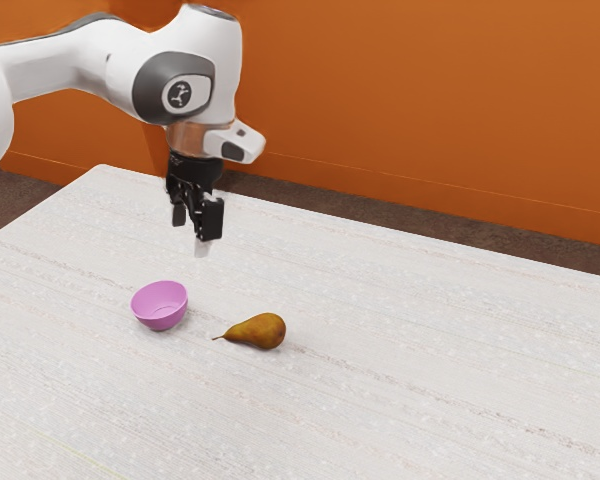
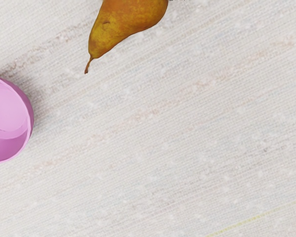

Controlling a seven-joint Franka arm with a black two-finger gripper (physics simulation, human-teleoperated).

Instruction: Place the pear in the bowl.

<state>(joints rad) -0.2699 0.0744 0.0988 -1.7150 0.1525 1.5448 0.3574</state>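
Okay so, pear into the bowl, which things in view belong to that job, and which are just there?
For the job:
- Pear, to be moved
- Bowl, where it goes
- Tool, open above the table

Just there:
- Table, under both
- Orange wall, behind

A pale, faintly streaked bench (image 1: 430, 350); behind it, an orange wall (image 1: 410, 100) and what looks like brown floor (image 1: 330, 205).

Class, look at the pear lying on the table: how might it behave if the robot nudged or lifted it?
The pear lies on its side, and its rounded, tapering body would probably roll in a curve rather than straight. Its plump, smooth-looking shape suggests it would stay stiff when lifted. The thin stem looks likelier to bend or snap than the body.
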